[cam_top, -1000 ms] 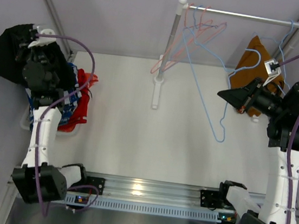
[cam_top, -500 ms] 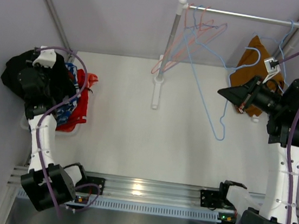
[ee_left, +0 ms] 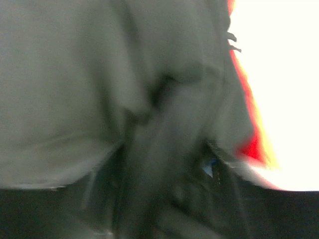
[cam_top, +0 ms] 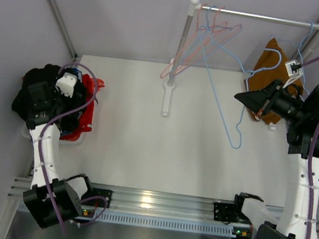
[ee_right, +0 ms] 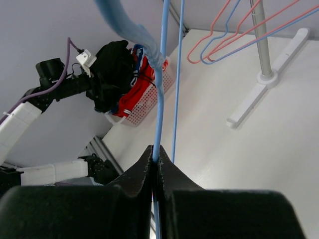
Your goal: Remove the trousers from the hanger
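Note:
Black trousers (cam_top: 38, 90) lie bunched on top of the white basket (cam_top: 29, 134) at the left, over red trousers (cam_top: 85, 113) and a bit of blue-and-white cloth. My left arm's wrist (cam_top: 65, 83) points down into the black cloth. Its fingers are hidden, and the left wrist view is a blur of black trousers (ee_left: 99, 74) with a red edge (ee_left: 251, 144). My right gripper (ee_right: 155, 152) is shut on the wire of a bare blue hanger (ee_right: 160, 99) held clear of the rail (cam_top: 259, 17). Brown trousers (cam_top: 269, 66) hang behind the right arm.
Several empty pink and blue hangers (cam_top: 207, 35) hang at the rail's left end. The rail's white post stands on a foot (cam_top: 167, 97) at the table's back middle. Grey walls close in on the left and behind.
My left arm has swung the black trousers in from the far left and down onto the basket. The right gripper and its hanger have barely moved.

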Available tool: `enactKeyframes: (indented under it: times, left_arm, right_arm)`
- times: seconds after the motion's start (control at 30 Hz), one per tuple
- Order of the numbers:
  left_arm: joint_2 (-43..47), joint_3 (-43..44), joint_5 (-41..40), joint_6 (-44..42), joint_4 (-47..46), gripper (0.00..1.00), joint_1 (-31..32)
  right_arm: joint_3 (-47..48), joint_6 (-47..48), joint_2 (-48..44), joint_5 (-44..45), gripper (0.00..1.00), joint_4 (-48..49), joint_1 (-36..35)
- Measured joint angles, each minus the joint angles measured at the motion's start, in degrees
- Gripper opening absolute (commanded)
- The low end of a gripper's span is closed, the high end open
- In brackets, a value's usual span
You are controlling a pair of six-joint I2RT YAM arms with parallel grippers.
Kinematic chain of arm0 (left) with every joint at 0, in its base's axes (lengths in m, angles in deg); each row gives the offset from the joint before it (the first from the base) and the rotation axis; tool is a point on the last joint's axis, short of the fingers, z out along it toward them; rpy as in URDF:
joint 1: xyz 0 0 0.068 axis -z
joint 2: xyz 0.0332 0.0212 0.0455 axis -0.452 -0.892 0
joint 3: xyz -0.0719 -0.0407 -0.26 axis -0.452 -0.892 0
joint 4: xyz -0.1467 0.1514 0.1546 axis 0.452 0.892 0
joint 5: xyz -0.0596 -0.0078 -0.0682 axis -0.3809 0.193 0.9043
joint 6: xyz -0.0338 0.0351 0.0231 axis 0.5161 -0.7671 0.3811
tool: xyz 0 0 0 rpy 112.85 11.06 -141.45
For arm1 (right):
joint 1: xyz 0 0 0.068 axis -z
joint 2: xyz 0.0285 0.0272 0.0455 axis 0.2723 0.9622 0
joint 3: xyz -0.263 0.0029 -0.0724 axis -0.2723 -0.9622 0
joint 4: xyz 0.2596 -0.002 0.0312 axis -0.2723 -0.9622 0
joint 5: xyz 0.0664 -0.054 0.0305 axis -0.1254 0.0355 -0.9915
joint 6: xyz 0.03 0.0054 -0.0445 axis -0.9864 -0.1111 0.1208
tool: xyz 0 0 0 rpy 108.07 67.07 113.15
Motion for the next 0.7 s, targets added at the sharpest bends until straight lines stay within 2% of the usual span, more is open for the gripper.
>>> enactKeyframes:
  times: [0.17,0.33,0.47,0.6,0.7]
  left_arm:
    - [1.5,8.5,5.0,0.6,14.2,0.99,0.0]
    - [-0.8,24.4,10.2,0.9,26.3,0.99,0.0]
    - [-4.5,38.5,18.5,-0.1,36.7,0.99,0.0]
    - [-9.3,49.7,27.4,-0.7,42.7,0.99,0.1]
    - [-10.7,50.6,30.1,0.2,44.2,0.99,1.1]
  right_arm:
    - [0.0,0.3,0.0,0.8,0.0,-1.2,1.1]
    - [-0.1,0.3,-0.8,1.7,0.0,-2.2,3.4]
    - [-0.2,0.3,-2.1,2.2,0.0,-3.4,7.1]
    - [-0.5,1.2,-3.1,4.6,0.0,-6.1,11.5]
    - [-0.3,3.4,-3.1,9.5,0.0,-9.6,12.8]
